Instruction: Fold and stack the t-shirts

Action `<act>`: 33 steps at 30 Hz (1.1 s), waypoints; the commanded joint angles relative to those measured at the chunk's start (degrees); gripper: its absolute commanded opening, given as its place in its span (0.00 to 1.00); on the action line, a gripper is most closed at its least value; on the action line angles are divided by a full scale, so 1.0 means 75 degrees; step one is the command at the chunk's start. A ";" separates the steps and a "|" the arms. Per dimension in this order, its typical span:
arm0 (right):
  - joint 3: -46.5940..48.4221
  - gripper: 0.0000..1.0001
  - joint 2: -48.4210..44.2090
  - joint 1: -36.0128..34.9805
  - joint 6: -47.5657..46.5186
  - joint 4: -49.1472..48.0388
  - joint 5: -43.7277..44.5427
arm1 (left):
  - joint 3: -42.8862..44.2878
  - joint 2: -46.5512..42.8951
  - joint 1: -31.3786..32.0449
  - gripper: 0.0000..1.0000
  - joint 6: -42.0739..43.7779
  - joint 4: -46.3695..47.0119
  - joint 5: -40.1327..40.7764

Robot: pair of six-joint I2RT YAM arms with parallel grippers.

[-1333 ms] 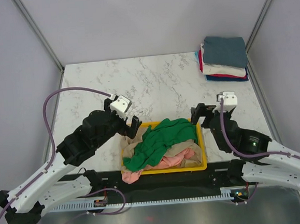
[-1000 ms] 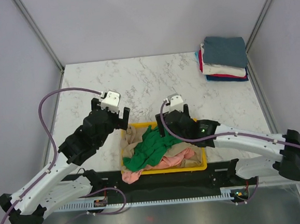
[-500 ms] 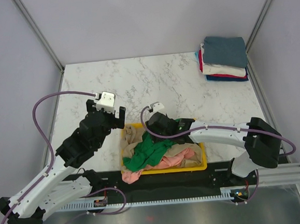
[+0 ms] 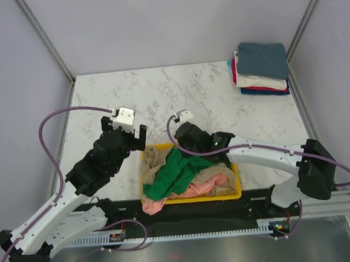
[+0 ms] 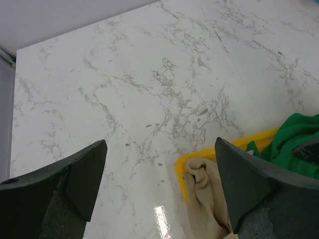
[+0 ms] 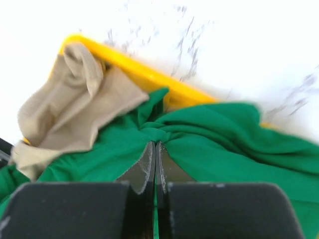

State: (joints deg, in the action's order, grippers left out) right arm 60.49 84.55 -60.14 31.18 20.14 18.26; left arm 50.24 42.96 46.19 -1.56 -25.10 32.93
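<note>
A bright green t-shirt (image 4: 177,170) lies crumpled on top of a beige t-shirt (image 4: 155,160) and a salmon pink one (image 4: 195,189) in the yellow bin (image 4: 230,194). My right gripper (image 6: 155,143) is shut on a pinched fold of the green t-shirt (image 6: 224,144) near the bin's far rim. Its arm reaches in from the right (image 4: 191,143). My left gripper (image 4: 127,135) hovers wide open over the marble just beyond the bin's far left corner, holding nothing. The beige t-shirt (image 5: 204,201) hangs over the bin corner (image 5: 182,167). Folded t-shirts (image 4: 261,68) are stacked at the far right.
The marble table (image 4: 178,97) runs to grey walls at the back and sides. The bin sits at the near edge between the arm bases. A purple cable (image 4: 64,115) loops off the left arm.
My right arm swung from the bin's right side across to its far rim, and its gripper went from open to shut on the green t-shirt. The left gripper drew back slightly to the left.
</note>
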 commanded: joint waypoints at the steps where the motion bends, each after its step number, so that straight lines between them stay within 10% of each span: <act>1: 0.1318 0.00 -0.0469 0.0470 -0.0720 0.0160 0.0214 | -0.0042 -0.0044 -0.0042 0.96 -0.0167 0.0359 0.0156; 12: 0.8689 0.00 0.0960 0.1221 -0.4025 0.0070 0.0905 | -0.0112 -0.0149 -0.0042 0.95 -0.0190 0.0370 0.0824; 19: 0.6459 0.00 0.1136 0.1666 -0.3736 -0.1101 0.0940 | -0.0171 -0.0279 -0.0042 0.95 -0.0155 0.0406 0.0883; 21: 0.5337 0.65 0.1300 0.2016 -0.3456 -0.1104 0.0859 | -0.0159 -0.0267 -0.0042 0.95 -0.0155 0.0406 0.0836; 23: 0.4386 0.98 0.1556 0.2322 -0.2765 -0.0882 0.0637 | -0.0159 -0.0232 -0.0042 0.95 -0.0155 0.0406 0.0801; 33: 0.1451 0.98 0.0212 0.3144 -0.1508 -0.1103 -0.1022 | -0.0148 -0.0150 -0.0042 0.95 -0.0155 0.0429 0.0707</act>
State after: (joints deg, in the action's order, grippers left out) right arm 70.81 96.29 -35.38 17.17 18.02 18.57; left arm 49.28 41.65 46.17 -1.56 -24.71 37.41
